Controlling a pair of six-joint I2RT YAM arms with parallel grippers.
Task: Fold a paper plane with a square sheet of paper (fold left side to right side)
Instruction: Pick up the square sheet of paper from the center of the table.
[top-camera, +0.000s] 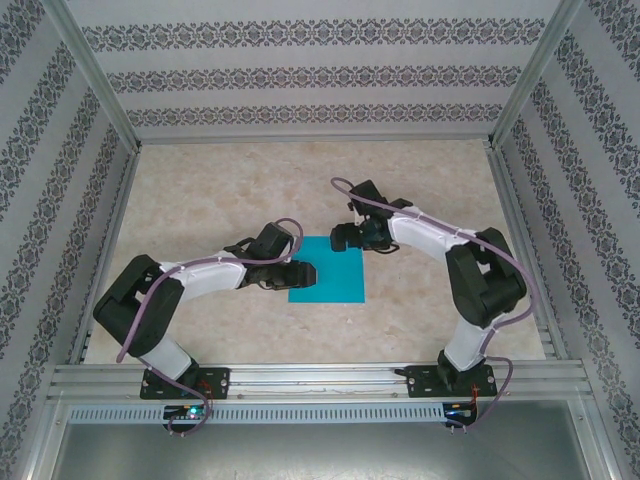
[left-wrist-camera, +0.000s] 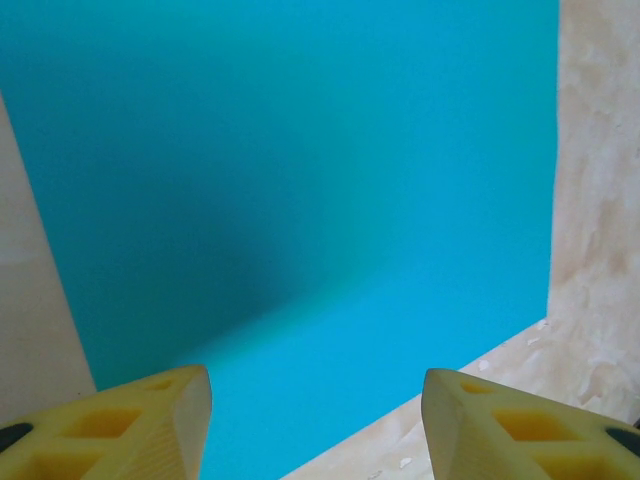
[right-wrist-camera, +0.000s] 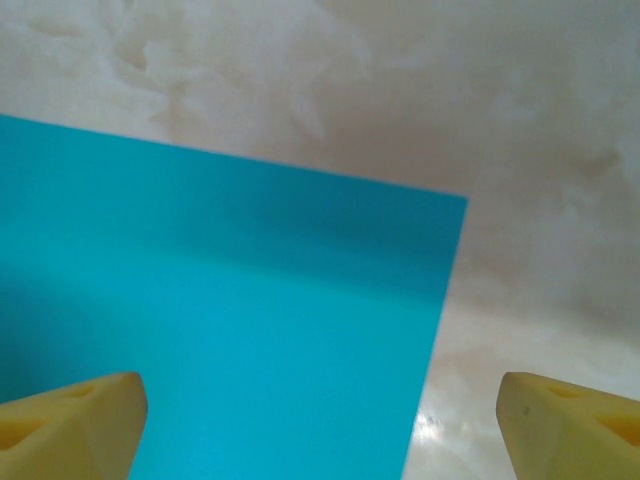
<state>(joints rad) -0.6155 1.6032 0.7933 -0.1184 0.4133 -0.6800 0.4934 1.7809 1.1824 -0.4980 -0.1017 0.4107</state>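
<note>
The square sheet of paper (top-camera: 335, 275) lies flat, unfolded, on the marbled table (top-camera: 220, 190).

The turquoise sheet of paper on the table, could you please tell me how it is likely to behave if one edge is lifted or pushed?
The sheet of paper looks thin and lies flat, so a lifted edge would probably flop. On the glossy table, a push may well slide the whole sheet instead of creasing it.
</note>
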